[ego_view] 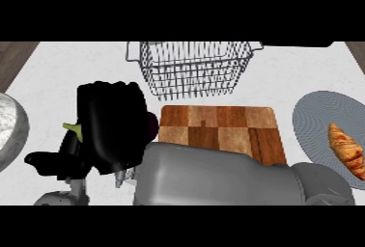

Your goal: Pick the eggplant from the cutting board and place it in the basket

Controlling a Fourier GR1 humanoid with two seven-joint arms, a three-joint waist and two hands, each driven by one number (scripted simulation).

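My right hand (108, 126) is curled shut on the eggplant, left of the wooden cutting board (217, 129). The hand hides most of the eggplant. Only a dark purple bit (152, 126) at the hand's right side and the green stem (73, 130) at its left show. My grey right forearm (214, 176) crosses the board's near edge and covers it. The wire basket (191, 67) stands behind the board, up and to the right of the hand. My left hand (50, 163) rests low at the left, relaxed, partly overlapped by the right hand.
A grey plate (314, 113) with a croissant (347, 148) on it lies at the right edge. A metal bowl (10, 130) shows at the left edge. White counter lies between the bowl, the hand and the basket.
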